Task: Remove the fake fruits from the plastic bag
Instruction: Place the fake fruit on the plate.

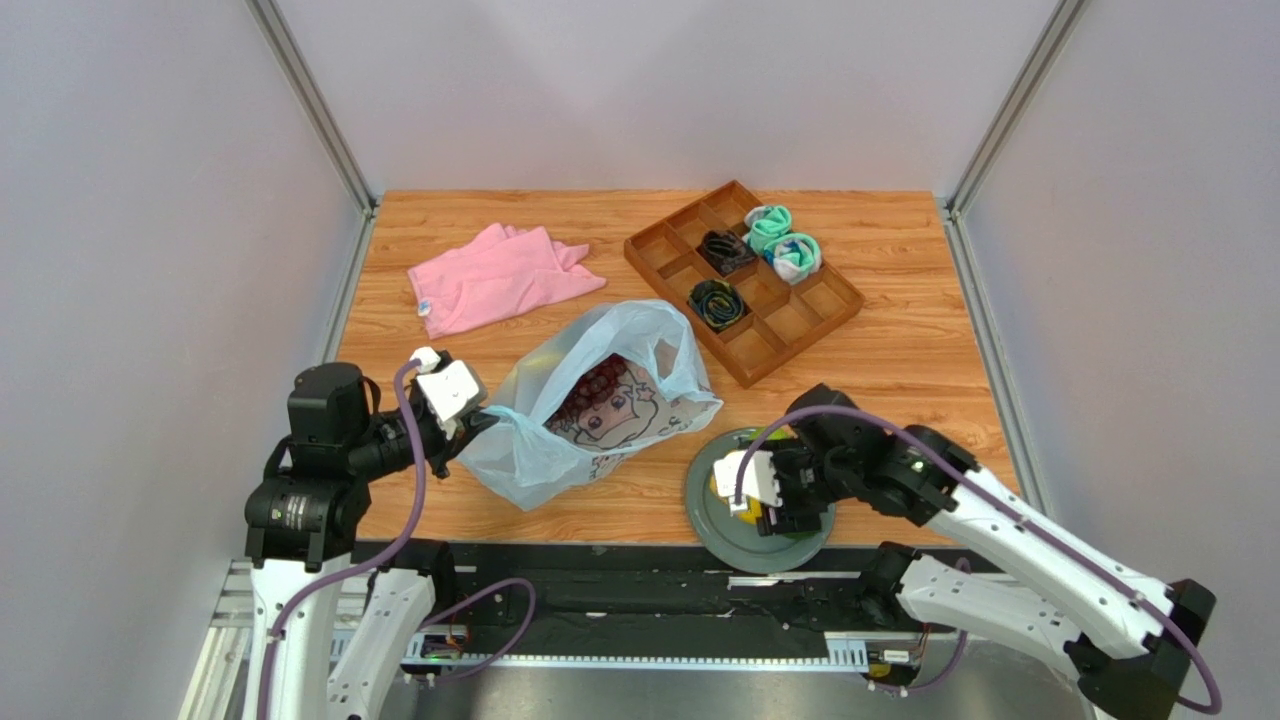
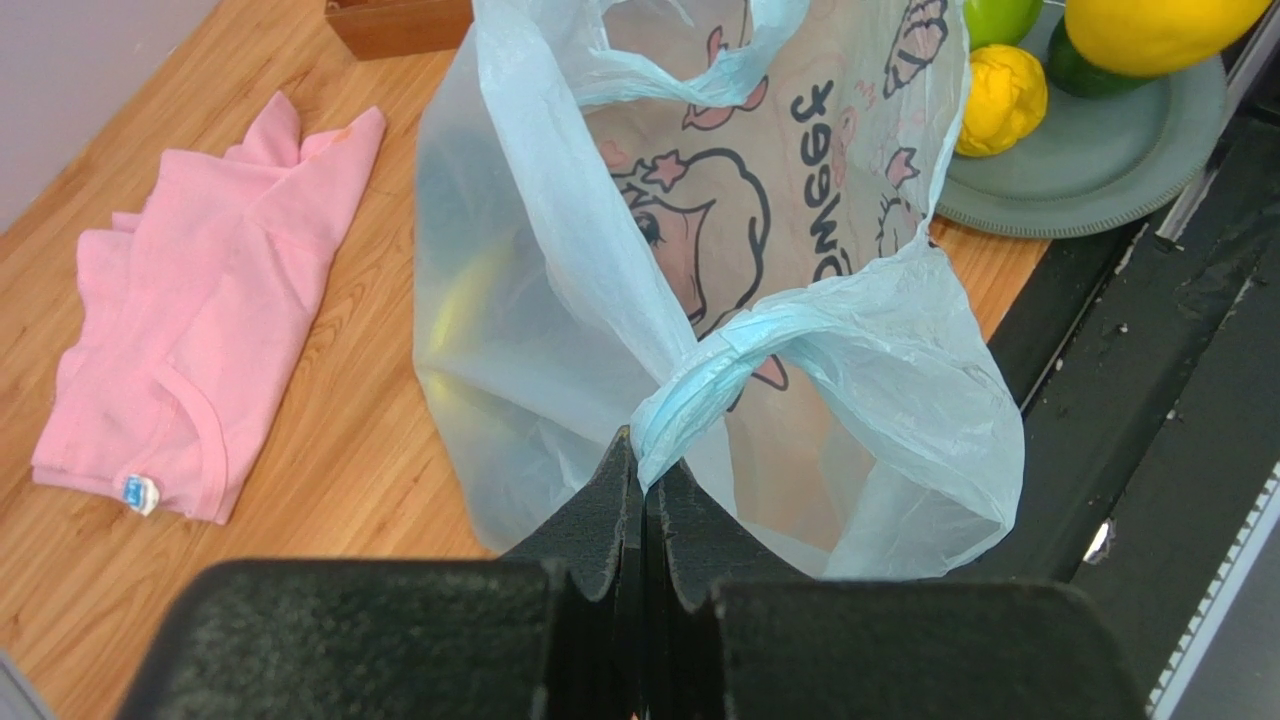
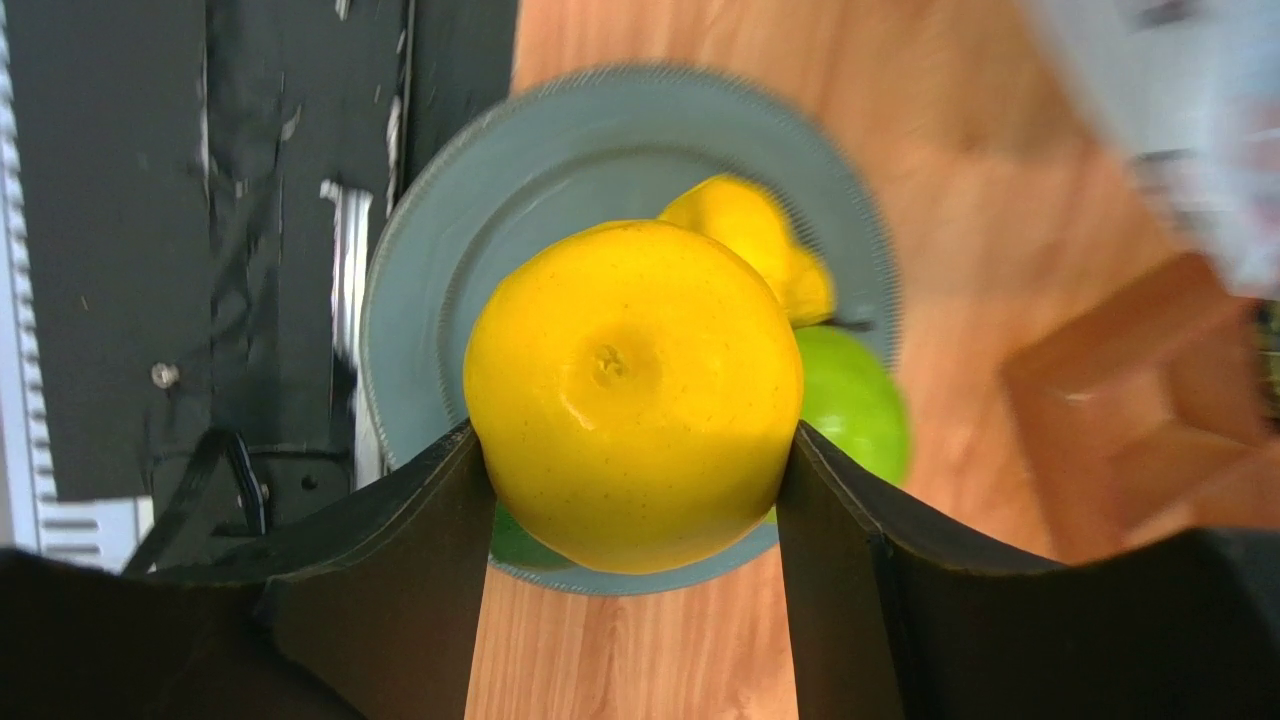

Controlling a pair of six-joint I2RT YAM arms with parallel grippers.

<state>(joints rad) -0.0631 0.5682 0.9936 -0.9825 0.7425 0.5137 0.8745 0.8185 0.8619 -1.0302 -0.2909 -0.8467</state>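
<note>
The pale-blue plastic bag (image 1: 529, 450) lies open at the table's middle, cartoon print up, with a dark grape bunch (image 1: 609, 378) inside. My left gripper (image 1: 469, 428) is shut on one twisted loop handle (image 2: 721, 383) at the bag's near left; its jaws (image 2: 649, 480) pinch the plastic. My right gripper (image 1: 789, 507) is shut on a large round yellow fruit (image 3: 631, 390) and holds it over the grey-green plate (image 3: 451, 270). On the plate lie a small lemon (image 3: 759, 225), a lime-green apple (image 3: 857, 405) and a dark green fruit (image 2: 1074, 68).
A pink cloth (image 1: 496, 278) lies at the back left. A wooden divided tray (image 1: 812, 323) with rolled socks (image 1: 781, 240) stands at the back right. The plate (image 1: 703, 503) sits at the table's near edge, beside the black front rail (image 1: 631, 578).
</note>
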